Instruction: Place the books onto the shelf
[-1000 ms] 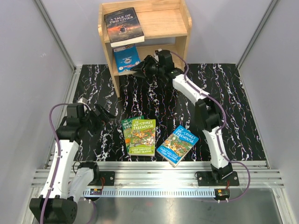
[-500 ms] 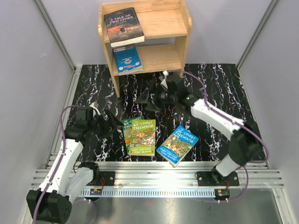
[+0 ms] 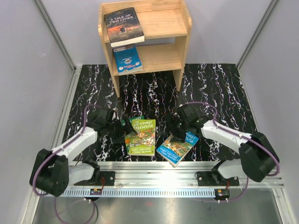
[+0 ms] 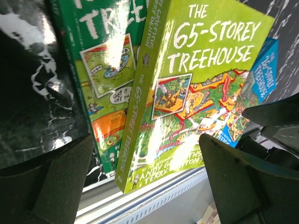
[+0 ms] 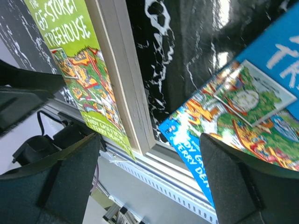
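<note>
The light-wood shelf [image 3: 161,23] stands at the back. A dark book [image 3: 124,25] lies on its top tier and a blue book [image 3: 127,58] on its lower tier. Two green Treehouse books [image 3: 141,136] lie stacked near the front edge, the "65-Storey" one [image 4: 201,84] on top of the other [image 4: 103,70]. A blue-green Treehouse book [image 3: 179,145] [image 5: 243,112] lies to their right. My left gripper [image 3: 122,128] [image 4: 149,186] hangs open at the stack's left edge. My right gripper [image 3: 175,128] [image 5: 149,186] is open over the blue-green book's upper left corner, with nothing between its fingers.
A metal rail [image 3: 159,175] runs along the front edge just below the books. Grey walls close in the black marbled mat [image 3: 219,88] on the left, right and back. The right wrist view also shows the green stack [image 5: 79,70] beside the left gripper.
My right gripper has opened, left the shelf's lower tier and swung back down to the blue-green book. My left arm has moved right to the green stack.
</note>
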Tool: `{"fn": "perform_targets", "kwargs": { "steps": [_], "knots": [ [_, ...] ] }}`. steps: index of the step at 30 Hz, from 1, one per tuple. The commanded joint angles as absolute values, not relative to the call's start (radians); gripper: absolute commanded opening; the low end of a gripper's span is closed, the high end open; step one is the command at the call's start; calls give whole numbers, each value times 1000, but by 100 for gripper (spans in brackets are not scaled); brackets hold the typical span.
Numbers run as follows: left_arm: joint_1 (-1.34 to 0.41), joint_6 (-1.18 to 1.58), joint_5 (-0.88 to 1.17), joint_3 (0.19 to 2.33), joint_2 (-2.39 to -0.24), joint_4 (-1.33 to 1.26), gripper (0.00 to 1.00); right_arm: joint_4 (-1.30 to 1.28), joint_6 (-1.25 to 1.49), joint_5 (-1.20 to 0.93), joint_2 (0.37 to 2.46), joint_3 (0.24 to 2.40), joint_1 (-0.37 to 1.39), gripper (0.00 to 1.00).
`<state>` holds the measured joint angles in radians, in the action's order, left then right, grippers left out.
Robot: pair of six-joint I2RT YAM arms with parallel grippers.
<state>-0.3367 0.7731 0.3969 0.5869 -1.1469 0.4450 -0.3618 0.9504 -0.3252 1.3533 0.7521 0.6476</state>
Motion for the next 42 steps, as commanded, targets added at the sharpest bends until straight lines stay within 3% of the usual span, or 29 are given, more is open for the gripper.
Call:
{"fn": "perform_targets", "kwargs": {
  "steps": [1, 13, 17, 21, 24, 28, 30, 31, 37, 42],
  "knots": [
    [-376, 798, 381, 630, -1216, 330, 99, -253, 937, -317, 1405, 791, 649, 94],
    [-454, 827, 373, 640, -1336, 272, 99, -138, 858, -416, 1681, 882, 653, 92],
    [-463, 842, 383, 638, -1359, 255, 99, -135, 835, -442, 1729, 907, 652, 86],
    [-466, 854, 388, 626, -1365, 242, 99, -164, 812, -442, 1723, 933, 652, 68],
    [-468, 854, 391, 623, -1365, 244, 99, -210, 790, -427, 1694, 953, 652, 44],
    [-468, 856, 391, 620, -1355, 247, 99, -264, 772, -397, 1643, 963, 653, 28],
    [-469, 856, 391, 617, -1347, 248, 99, -299, 767, -374, 1608, 963, 652, 25],
    [-469, 857, 391, 617, -1339, 249, 99, -307, 764, -368, 1595, 959, 652, 17],
    [-471, 851, 384, 617, -1296, 270, 99, -368, 761, -334, 1490, 954, 652, 0],
    [-469, 828, 348, 627, -1200, 345, 99, -477, 738, -296, 1389, 1034, 652, 0]
  ]
}}
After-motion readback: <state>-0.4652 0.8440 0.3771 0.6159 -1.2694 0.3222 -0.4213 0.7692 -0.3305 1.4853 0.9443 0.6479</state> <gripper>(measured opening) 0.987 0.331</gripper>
